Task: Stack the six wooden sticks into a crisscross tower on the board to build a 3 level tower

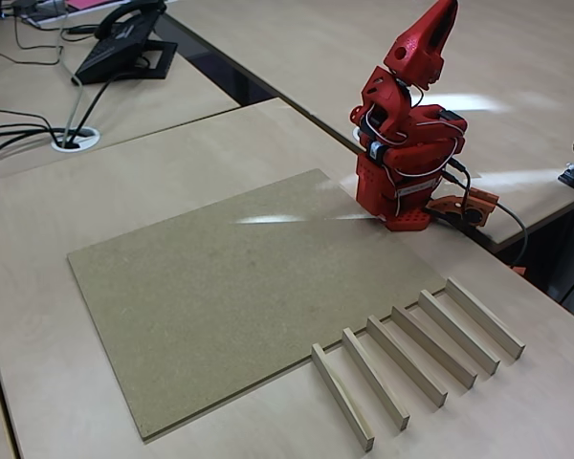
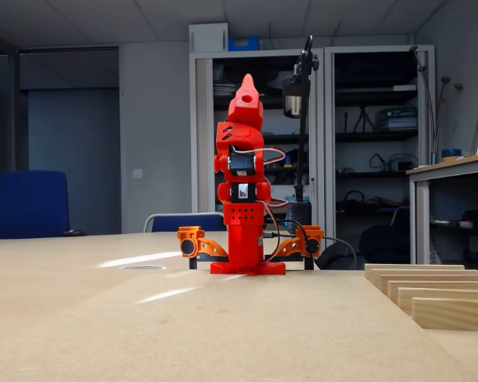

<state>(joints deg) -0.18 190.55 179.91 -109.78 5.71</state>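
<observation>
Six wooden sticks are lying in a neat parallel row on the table, off the board at about four o'clock from its middle in the high fixed view; in the low fixed view their ends are showing at the right edge. We are finding the board bare, with no crisscross tower begun. The red arm is standing folded by the middle of the board's right short edge, at about two o'clock, its end effector pointing up with the fingers together, gripping nothing.

We are judging the step in hand to be fetching the first stick. To do it well, we are advising a grasp at the stick's middle, across its narrow width, so it hangs level, starting with an end stick of the row so its neighbours are not being nudged. The first two should be laid parallel and well apart near the board's centre, leaving room for the crossing level.

We are reading no brands, labels or writing anywhere.
</observation>
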